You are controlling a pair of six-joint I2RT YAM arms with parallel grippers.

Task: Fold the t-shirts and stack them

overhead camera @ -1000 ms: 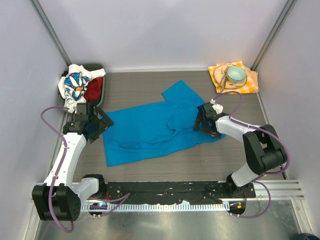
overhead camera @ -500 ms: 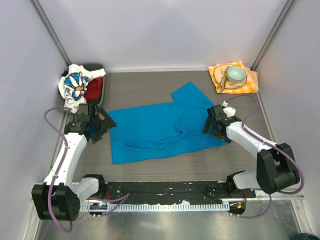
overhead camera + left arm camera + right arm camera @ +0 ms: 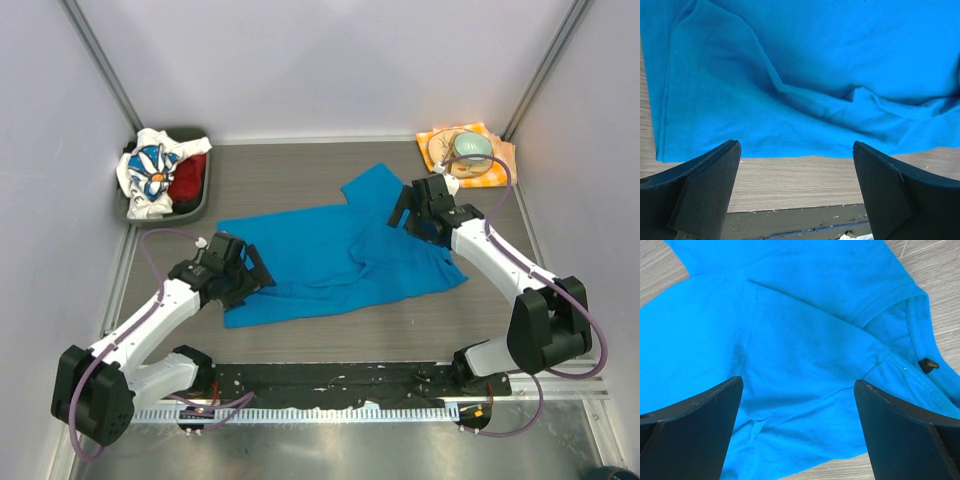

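Mostly red t-shirt (image 3: 188,181) hides beneath daisy t-shirt (image 3: 150,170); left hand (image 3: 795,147), right hand (image 3: 797,382) both spread

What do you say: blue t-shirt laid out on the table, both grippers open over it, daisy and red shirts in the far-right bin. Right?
Not quite. The bin holding the daisy shirt and red shirt sits at the far left, per the top view; the rest holds.

blue t-shirt (image 3: 330,262), red t-shirt (image 3: 190,181) — daisy t-shirt (image 3: 148,172) (white-blue)
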